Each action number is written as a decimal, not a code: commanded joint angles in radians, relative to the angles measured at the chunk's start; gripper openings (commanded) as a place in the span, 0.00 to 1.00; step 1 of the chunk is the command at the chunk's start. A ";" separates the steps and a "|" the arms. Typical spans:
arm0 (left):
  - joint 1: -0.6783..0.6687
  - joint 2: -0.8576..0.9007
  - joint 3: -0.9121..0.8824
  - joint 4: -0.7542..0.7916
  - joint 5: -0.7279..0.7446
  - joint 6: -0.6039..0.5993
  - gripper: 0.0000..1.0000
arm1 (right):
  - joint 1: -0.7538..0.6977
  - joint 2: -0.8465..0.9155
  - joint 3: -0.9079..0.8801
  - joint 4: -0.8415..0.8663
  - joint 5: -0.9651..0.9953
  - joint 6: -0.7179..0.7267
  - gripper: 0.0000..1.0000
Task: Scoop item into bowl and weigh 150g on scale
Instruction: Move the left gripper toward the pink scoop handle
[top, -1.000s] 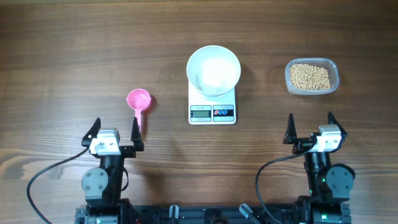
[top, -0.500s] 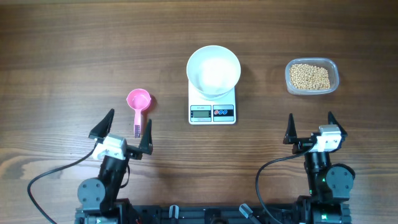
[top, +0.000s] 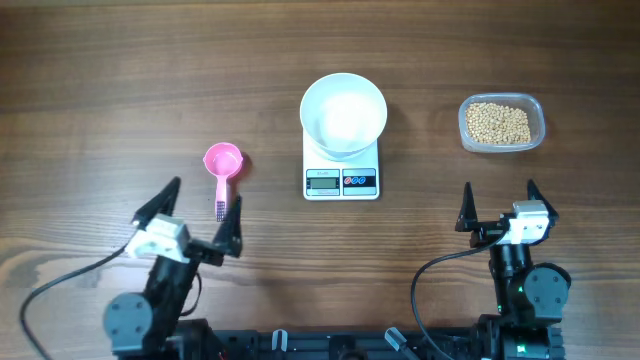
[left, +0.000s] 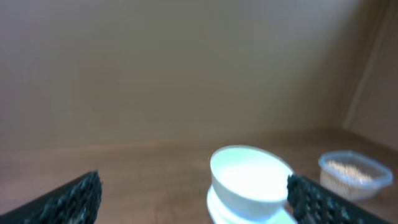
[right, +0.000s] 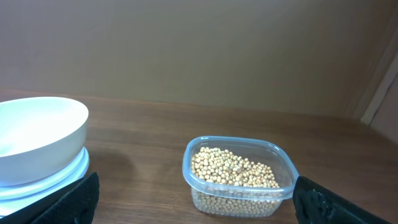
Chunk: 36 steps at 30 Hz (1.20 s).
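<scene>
A pink scoop (top: 223, 165) lies on the table left of the scale, its handle pointing toward me. The white bowl (top: 343, 112) sits on the white scale (top: 341, 180); the bowl (left: 249, 182) is blurred in the left wrist view. A clear tub of soybeans (top: 501, 123) stands at the right, and the tub (right: 238, 176) lies between the right fingertips' line of sight. My left gripper (top: 200, 218) is open, just below the scoop's handle, turned to the right. My right gripper (top: 498, 208) is open with nothing between its fingers, well short of the tub.
The wooden table (top: 120, 80) runs across the whole overhead view. Black cables (top: 60, 285) trail from both arm bases along the near edge. A wall corner (right: 379, 93) shows at the right of the right wrist view.
The left arm has twisted its gripper to the right, beside the scoop's handle end. The right arm has not moved.
</scene>
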 joint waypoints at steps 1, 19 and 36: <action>0.038 0.112 0.232 -0.274 -0.090 0.026 1.00 | 0.003 -0.011 -0.002 0.002 0.018 0.015 1.00; 0.045 0.770 0.901 -0.956 -0.093 -0.143 1.00 | 0.003 -0.011 -0.002 0.002 0.018 0.015 1.00; 0.123 1.558 0.956 -1.101 -0.085 -0.229 1.00 | 0.003 -0.011 -0.002 0.002 0.018 0.015 1.00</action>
